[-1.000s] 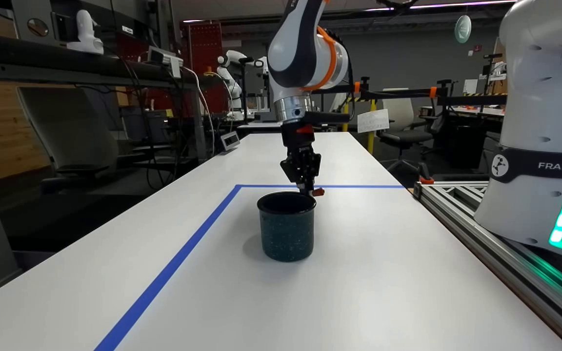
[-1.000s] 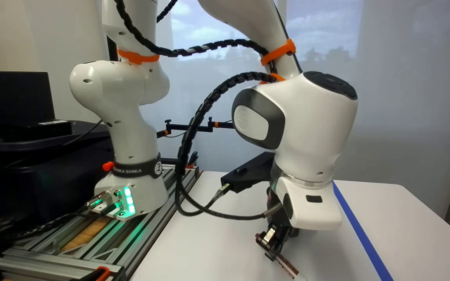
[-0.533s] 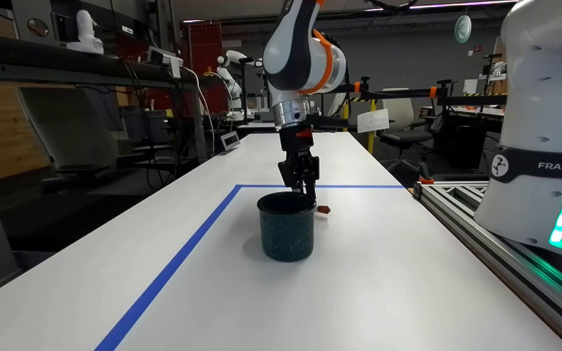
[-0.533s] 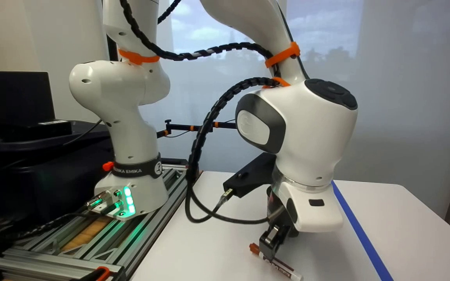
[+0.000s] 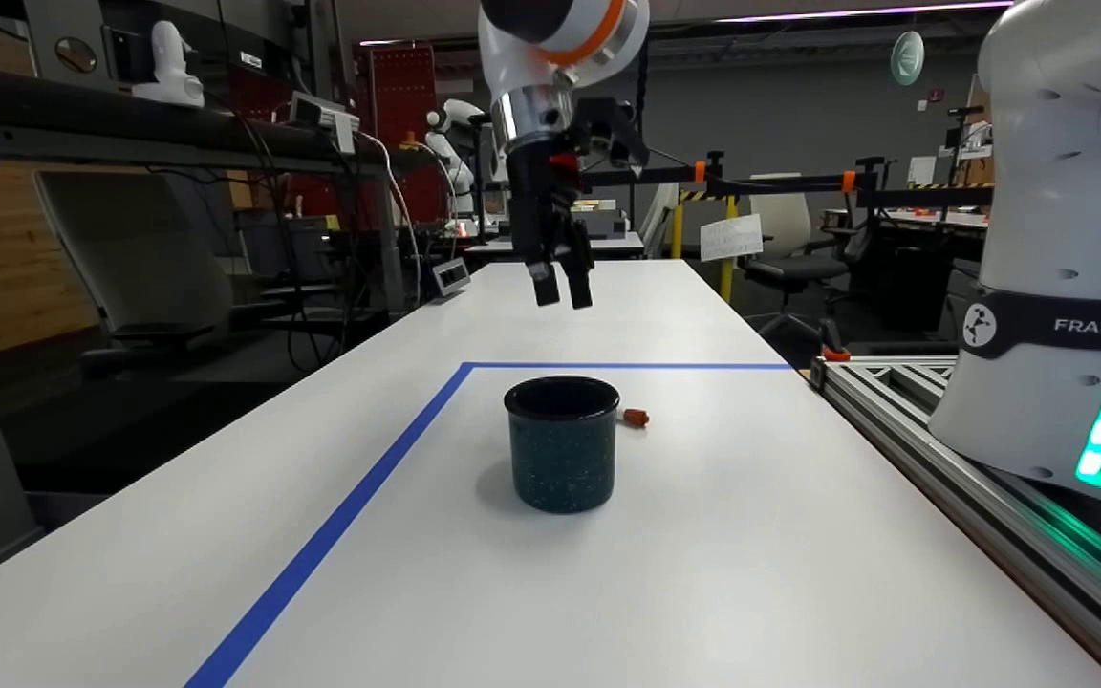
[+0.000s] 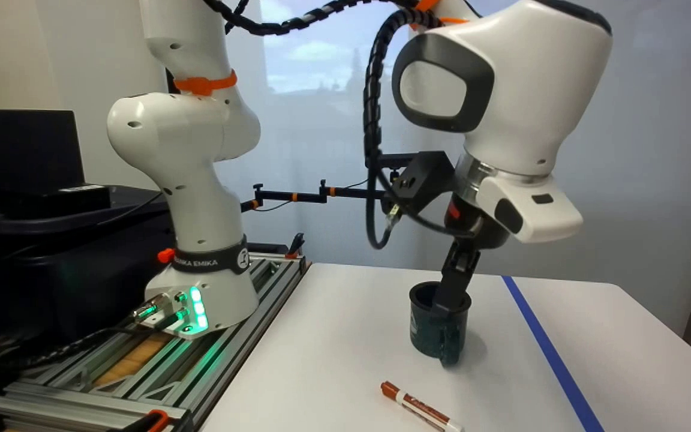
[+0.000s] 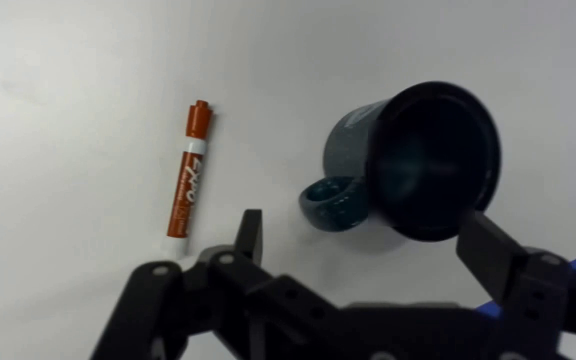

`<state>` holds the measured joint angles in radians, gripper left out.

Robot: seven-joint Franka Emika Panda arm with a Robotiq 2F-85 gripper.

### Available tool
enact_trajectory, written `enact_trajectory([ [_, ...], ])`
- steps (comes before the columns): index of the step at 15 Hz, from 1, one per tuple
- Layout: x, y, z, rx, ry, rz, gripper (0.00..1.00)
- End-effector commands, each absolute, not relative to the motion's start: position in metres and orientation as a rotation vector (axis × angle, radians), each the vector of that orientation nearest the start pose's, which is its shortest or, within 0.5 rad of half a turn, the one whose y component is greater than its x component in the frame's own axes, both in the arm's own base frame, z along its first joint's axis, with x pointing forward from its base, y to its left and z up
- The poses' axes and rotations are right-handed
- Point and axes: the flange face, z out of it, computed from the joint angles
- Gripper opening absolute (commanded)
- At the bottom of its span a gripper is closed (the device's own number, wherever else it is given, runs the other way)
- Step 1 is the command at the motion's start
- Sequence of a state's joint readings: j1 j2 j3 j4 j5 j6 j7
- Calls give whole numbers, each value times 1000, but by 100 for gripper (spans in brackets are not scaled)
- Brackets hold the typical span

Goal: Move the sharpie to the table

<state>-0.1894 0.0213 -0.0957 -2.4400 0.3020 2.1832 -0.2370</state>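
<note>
Pincer [image 5: 565,299] above table [image 5: 761,535], wall [image 5: 799,115] beyond

White Franka Emika Panda arm [image 6: 183,135], black Robotiq gripper [image 5: 563,294]
Orange straps [image 6: 204,87], spiral-wrapped black cable [image 6: 372,102], dark FRANKA EMIKA band [image 6: 210,259], green light strip [image 6: 199,309] near the base's [image 6: 228,303] lower edge.

Dark teal mug [image 5: 562,454], grey office chair [image 5: 135,250], paper sign [image 5: 731,237]

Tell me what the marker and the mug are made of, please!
The marker looks like smooth plastic: its orange-brown cap seems moulded, and it wears a printed label. The mug is probably glazed ceramic, perhaps enamelled metal: it is dark teal with pale speckles, and its handle shines.
</note>
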Motion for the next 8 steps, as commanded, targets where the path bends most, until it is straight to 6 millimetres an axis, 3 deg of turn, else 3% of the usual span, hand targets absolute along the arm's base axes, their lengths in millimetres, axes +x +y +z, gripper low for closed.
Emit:
enact_trajectory([
  [1, 441, -85, 312, -2865, 154, 338, 100],
  [5, 455, -59, 323, -3071, -62, 238, 100],
  [6, 454, -67, 316, -3001, 16, 286, 100],
  [8, 458, -58, 317, -3039, -45, 263, 100],
])
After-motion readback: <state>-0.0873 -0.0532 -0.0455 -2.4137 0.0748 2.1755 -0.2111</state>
